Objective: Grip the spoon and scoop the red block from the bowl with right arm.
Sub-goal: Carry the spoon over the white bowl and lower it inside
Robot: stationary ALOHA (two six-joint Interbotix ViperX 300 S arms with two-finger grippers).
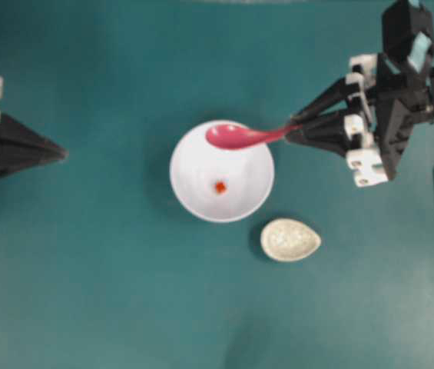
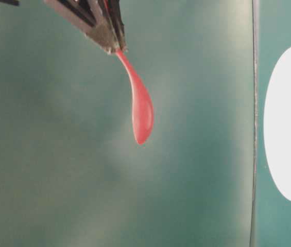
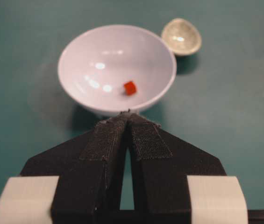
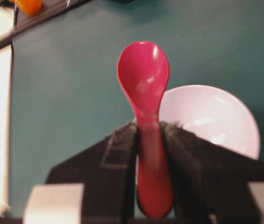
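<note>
The white bowl sits mid-table with the tiny red block inside it. The arm with the teal patch, at the right of the overhead view, has its gripper shut on the handle of the magenta spoon. It holds the spoon in the air, scoop over the bowl's far rim. The right wrist view shows the spoon clamped between the pads, with the bowl behind it. The other gripper is shut and empty at the left. Its wrist view shows the bowl and the block ahead of its tips.
A speckled off-white egg-shaped dish lies on the teal table just right of and below the bowl. It also shows in the left wrist view. The table-level view shows the spoon hanging from the gripper.
</note>
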